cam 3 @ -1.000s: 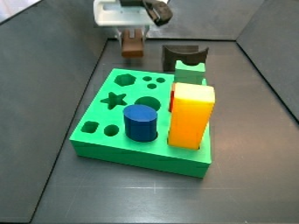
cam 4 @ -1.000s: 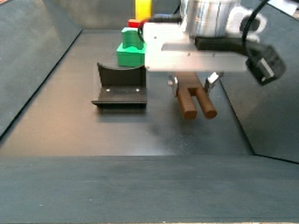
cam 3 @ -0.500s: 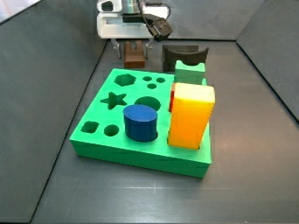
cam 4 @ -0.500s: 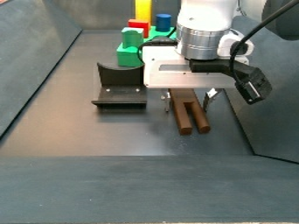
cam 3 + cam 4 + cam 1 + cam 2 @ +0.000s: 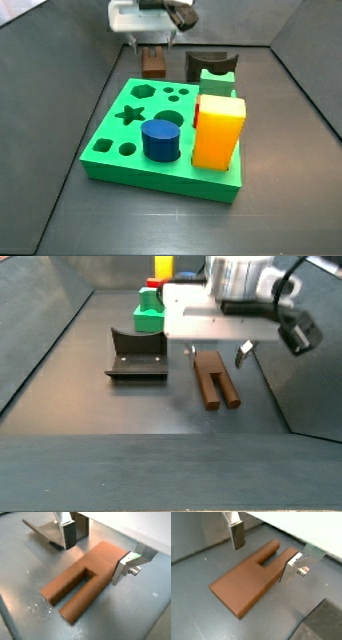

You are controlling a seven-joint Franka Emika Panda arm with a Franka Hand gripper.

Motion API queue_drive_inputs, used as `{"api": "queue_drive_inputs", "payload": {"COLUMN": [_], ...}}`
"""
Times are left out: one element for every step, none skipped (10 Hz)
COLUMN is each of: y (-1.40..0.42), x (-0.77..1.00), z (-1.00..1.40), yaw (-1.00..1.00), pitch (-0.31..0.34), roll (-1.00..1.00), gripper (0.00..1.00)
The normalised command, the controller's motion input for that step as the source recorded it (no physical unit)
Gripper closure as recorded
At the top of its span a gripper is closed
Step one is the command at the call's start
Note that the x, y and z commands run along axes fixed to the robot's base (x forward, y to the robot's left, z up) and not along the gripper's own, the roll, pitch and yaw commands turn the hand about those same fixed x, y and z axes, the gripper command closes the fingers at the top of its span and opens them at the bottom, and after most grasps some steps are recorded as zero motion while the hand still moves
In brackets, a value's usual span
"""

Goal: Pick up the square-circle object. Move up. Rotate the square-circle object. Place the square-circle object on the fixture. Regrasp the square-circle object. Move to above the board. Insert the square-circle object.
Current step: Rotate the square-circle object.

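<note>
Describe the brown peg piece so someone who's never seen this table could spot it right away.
Find the green board; behind it stands the dark fixture. Beside the fixture, on the grey floor under the end effector, lies the square-circle object. It is the only brown piece, long and lying flat with a slot splitting one end, unlike the upright blue cylinder and yellow-orange block.

There is one tool, and it hangs directly over the single square-circle object. The tool has two fingers, one on each side of that brown piece and the other opposite, jaws spread. The far end of the piece splits into two prongs. Beside the tool stands one fixture. Beyond it lies one board, which carries one blue cylinder and one yellow-orange block. One star-shaped hole shows among the board's holes.
</note>
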Motion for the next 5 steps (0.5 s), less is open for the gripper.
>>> {"api": "queue_drive_inputs", "payload": {"y": [0.01, 0.01, 0.01, 0.01, 0.01], "x": [-0.02, -0.02, -0.03, -0.03, -0.03], "z": [1.00, 1.00, 1.00, 0.84, 0.63], "yaw": [-0.01, -0.02, -0.02, -0.02, -0.02], "pitch": [0.079, 0.075, 0.078, 0.078, 0.075], "roll": [0.02, 0.03, 0.04, 0.05, 0.07], "gripper": [0.00, 0.00, 0.00, 0.00, 0.00]}}
